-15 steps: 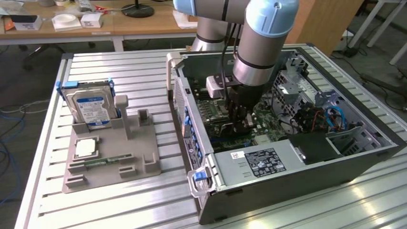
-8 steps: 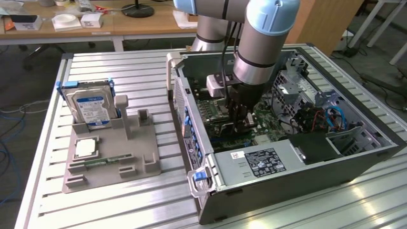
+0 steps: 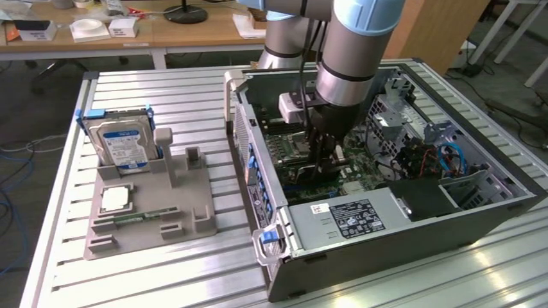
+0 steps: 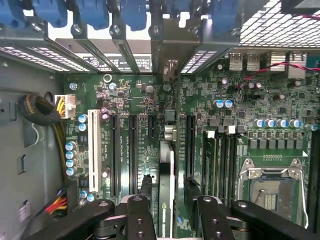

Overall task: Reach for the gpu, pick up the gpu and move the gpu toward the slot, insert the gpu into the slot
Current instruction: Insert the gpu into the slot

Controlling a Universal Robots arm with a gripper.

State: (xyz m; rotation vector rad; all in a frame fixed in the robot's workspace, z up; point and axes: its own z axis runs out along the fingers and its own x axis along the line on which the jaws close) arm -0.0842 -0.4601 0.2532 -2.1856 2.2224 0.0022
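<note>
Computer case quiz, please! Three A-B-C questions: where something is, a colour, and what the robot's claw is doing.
1. Where is the silver hard drive with the blue label?
A) standing in the grey holder outside the dark computer case
B) inside the case
C) in the gripper

2. What colour are the plastic clips along the case's rear edge?
A) red
B) blue
C) yellow

3. How is the black gripper?
A) shut on the hard drive
B) shut on nothing
C) open, astride the thin dark gpu card

Answers: A, it stands upright in the holder. B, every clip looks blue. C, its fingers stand apart from the card's sides.
</note>
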